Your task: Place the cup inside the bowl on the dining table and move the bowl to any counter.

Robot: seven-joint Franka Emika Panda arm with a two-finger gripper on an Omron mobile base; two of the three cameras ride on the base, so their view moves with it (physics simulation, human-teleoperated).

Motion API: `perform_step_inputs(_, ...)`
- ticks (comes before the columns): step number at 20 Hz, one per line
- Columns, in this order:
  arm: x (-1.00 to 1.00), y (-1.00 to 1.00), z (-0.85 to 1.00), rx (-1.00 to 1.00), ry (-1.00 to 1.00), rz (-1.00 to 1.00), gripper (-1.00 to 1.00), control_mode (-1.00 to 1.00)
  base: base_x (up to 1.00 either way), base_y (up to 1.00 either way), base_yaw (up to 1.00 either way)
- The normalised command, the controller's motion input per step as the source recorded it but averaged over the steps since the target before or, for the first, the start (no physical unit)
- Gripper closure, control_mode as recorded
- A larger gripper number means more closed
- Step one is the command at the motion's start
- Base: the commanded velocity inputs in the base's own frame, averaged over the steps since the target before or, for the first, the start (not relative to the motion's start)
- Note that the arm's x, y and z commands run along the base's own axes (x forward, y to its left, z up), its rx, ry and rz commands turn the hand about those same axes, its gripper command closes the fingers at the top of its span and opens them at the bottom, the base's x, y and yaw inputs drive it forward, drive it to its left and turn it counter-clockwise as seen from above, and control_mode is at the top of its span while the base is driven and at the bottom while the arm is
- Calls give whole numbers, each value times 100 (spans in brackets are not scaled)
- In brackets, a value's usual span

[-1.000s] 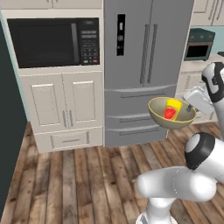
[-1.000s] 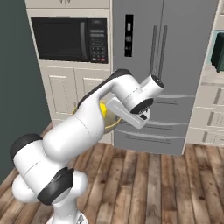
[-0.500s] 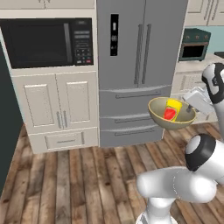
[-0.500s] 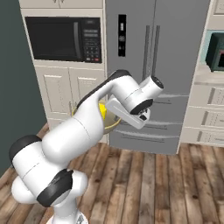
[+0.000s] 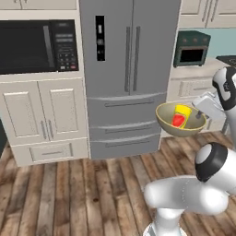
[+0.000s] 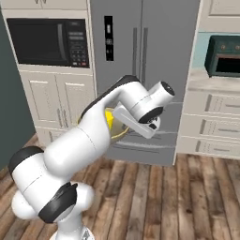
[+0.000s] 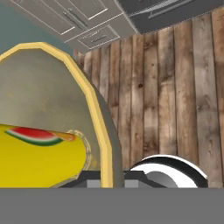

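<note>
Bowl (image 5: 180,120) hangs in mid-air in front of the fridge (image 5: 127,69), above the wooden floor (image 5: 83,193), with the cup (image 5: 180,116) already lying inside it. The fingers (image 5: 199,114) are clamped on the bowl's rim at its right side. The carrying step looks to be under way: next the base needs to reach the bench (image 5: 203,67) to the right and lower the bowl there level.

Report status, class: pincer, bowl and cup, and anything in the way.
Pincer shut on bowl rim, carrying it above the wood floor. Cup inside bowl. Fridge straight ahead; counter off right.
</note>
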Motion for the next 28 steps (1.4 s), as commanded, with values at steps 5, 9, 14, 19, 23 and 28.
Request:
perform_step_inputs(5, 0, 0, 0, 0, 0, 0, 100, 100, 42, -83, 0)
perform_step_inputs(9, 0, 0, 0, 0, 0, 0, 100, 100, 36, -82, 0)
perform_step_inputs(14, 0, 0, 0, 0, 0, 0, 100, 100, 24, -81, 0)
perform_step_inputs(19, 0, 0, 0, 0, 0, 0, 100, 100, 21, -79, 0)
perform_step_inputs(23, 0, 0, 0, 0, 0, 0, 100, 100, 19, -74, 0)
perform_step_inputs(28, 0, 0, 0, 0, 0, 0, 100, 100, 23, -72, 0)
